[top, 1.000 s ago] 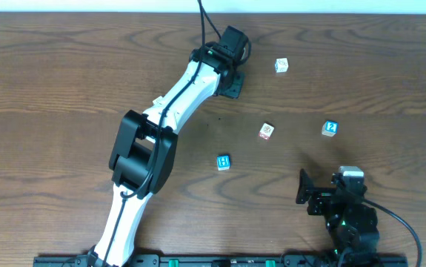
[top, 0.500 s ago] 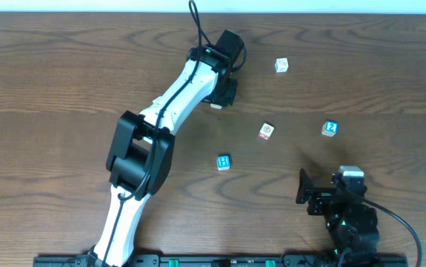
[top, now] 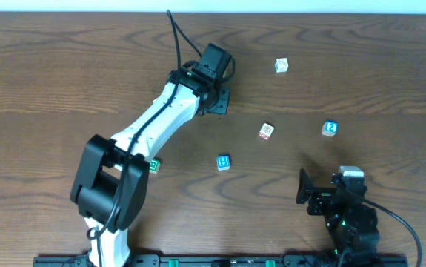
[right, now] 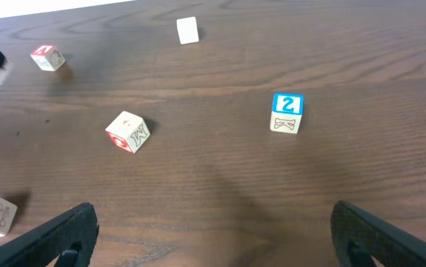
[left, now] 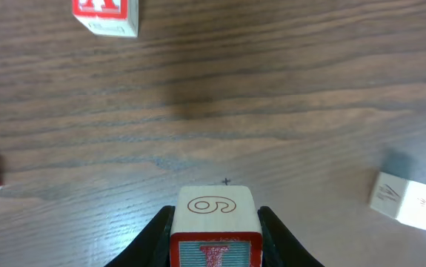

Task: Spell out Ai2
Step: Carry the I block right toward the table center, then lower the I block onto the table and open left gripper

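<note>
On the left of the table, my left arm has swung its elbow outward over the last second. A green block that the arm was covering now shows beside it.

Further along, my left gripper has drawn back to the left of where it stood a second ago. It is clamped on the numeral block, whose top face reads 6 or 9. The frame edge cuts off the front face, so I cannot tell whether it carries a letter I need. I judge the pick done and the carry under way. In my wrist view the block with the red A lies ahead, well apart from what I hold.

Toward the middle, the blue block and the red-and-white block sit where they sat before. I cannot read either from above.

On the right, the blue 2 block has not moved either, so no part of the word is laid out yet. My right gripper stays parked near the table edge, fingers spread wide with nothing between them.
</note>
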